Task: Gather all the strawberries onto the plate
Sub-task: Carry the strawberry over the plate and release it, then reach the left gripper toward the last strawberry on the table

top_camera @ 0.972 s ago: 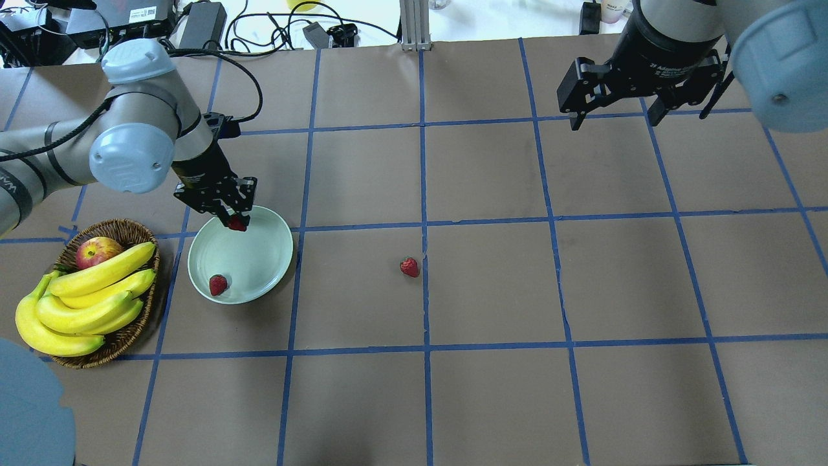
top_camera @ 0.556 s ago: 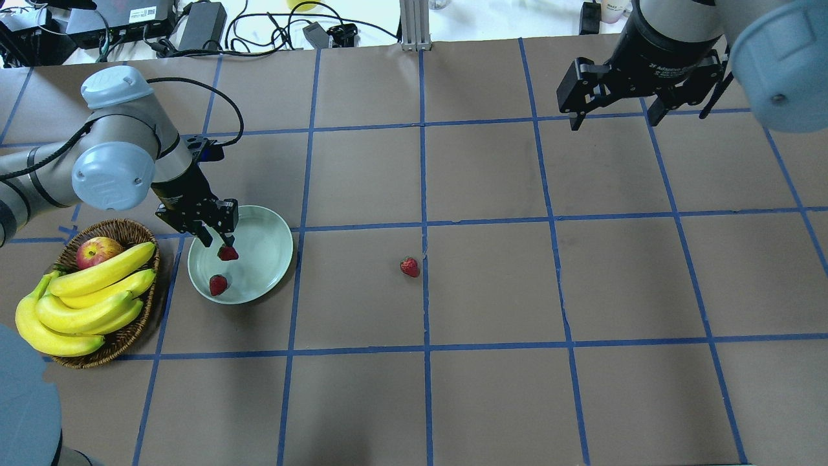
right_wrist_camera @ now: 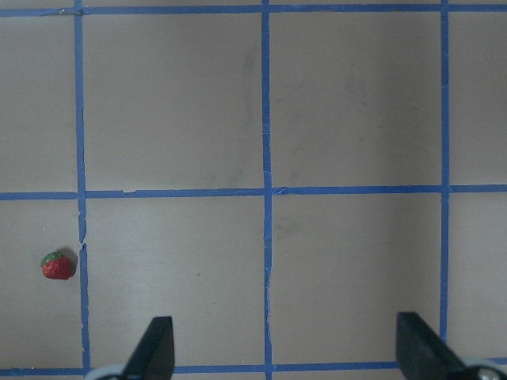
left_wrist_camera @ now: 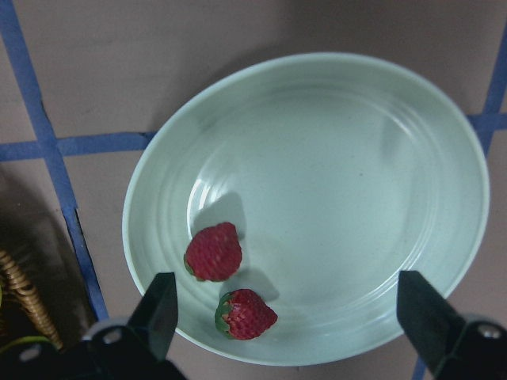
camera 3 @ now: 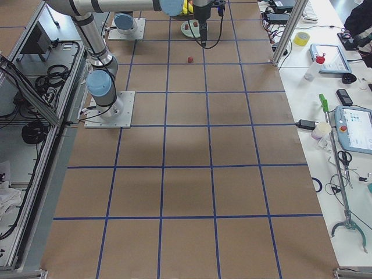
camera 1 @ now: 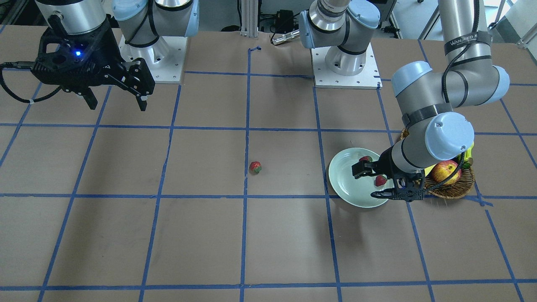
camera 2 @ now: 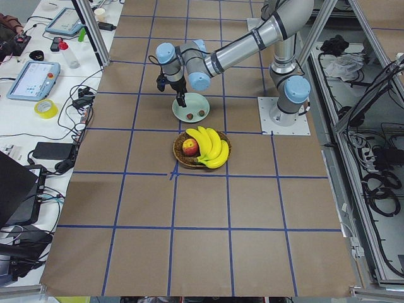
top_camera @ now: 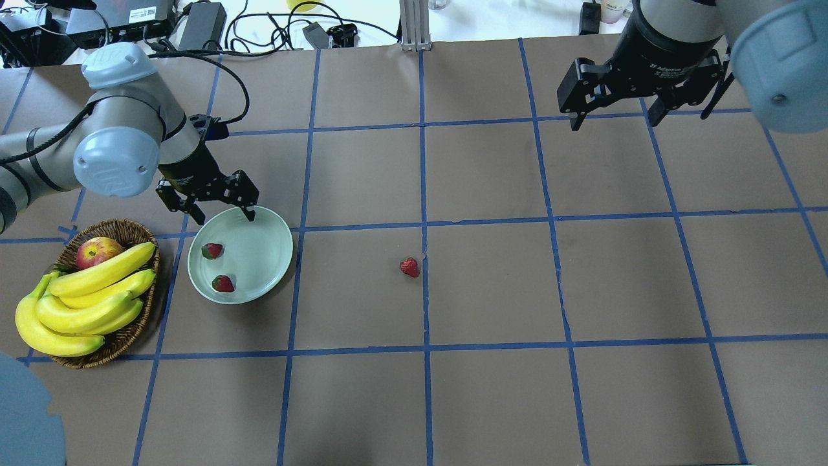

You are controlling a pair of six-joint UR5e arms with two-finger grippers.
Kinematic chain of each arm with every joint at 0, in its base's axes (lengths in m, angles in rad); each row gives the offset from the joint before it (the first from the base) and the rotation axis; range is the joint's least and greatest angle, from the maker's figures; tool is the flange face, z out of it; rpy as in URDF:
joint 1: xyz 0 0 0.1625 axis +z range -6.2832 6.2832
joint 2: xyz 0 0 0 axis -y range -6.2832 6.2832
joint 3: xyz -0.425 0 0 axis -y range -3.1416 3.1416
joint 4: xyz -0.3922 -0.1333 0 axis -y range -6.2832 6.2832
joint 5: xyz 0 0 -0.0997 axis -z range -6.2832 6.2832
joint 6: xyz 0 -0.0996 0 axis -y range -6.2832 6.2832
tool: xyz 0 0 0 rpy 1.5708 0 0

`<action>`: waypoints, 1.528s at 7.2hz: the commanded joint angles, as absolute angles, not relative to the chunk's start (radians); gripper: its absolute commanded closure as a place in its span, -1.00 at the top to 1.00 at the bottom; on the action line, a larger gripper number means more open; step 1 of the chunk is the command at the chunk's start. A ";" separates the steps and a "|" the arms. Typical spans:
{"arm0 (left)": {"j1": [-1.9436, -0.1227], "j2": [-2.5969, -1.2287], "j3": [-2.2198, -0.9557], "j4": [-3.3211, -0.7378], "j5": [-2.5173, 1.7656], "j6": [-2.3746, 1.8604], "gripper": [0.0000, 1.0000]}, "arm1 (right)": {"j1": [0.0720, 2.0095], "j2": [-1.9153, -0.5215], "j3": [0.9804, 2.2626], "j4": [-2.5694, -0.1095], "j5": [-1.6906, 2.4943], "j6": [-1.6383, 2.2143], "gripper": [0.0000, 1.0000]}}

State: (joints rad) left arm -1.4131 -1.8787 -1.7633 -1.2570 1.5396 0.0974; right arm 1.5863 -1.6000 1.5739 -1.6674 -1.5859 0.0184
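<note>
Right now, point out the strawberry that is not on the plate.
The lone strawberry beside the centre tape line; the other two lie in the plate.

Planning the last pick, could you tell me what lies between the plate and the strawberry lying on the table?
Overhead, only bare brown paper and one blue tape line lie between the plate and the lone strawberry.

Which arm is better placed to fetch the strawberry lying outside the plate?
Probably the left. The left gripper is open and empty at the plate, nearer the loose strawberry; the right gripper hangs farther off.
</note>
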 commanded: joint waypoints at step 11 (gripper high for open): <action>-1.896 -2.036 -1.845 -1.003 1.308 -0.867 1.00 | 1.586 -1.600 1.569 -1.667 -1.585 0.018 1.00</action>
